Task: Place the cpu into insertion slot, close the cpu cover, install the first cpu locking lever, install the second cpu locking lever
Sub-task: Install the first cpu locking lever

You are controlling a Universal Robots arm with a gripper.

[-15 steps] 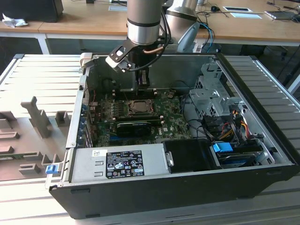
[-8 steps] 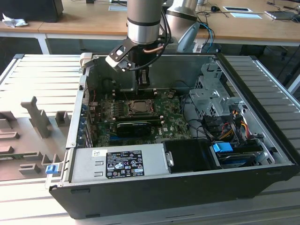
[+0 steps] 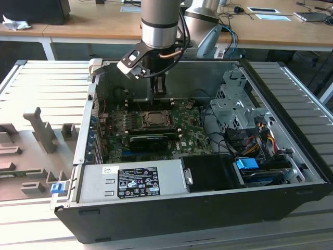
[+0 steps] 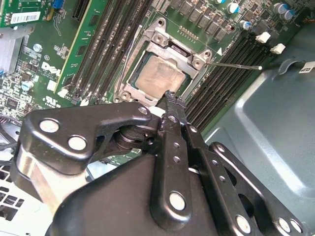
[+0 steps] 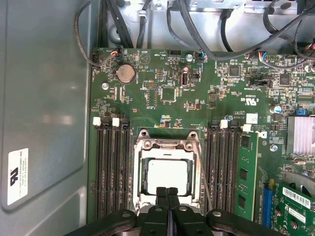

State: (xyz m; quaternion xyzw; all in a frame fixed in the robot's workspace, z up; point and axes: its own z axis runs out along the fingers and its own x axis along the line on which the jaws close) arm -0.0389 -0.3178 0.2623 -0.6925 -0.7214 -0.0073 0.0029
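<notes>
Cpu [image 5: 167, 176]: seated, cover [image 5: 142, 164] down; gripper [image 5: 167, 191] pinched shut, empty, at cover's edge; lever [image 4: 236, 65] unlatched, so lever step probable.

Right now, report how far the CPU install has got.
Done: the cpu sits in the insertion slot, with the cpu cover apparently down over it. In hand: the gripper, shut and empty, is at the slot's edge. Left: a thin locking lever juts out free, unlatched.

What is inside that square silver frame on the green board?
The cpu, its pale metal face showing through the cpu cover window. Whatever lies beneath the chip is hidden, and the shut gripper covers one edge of the frame.
</notes>
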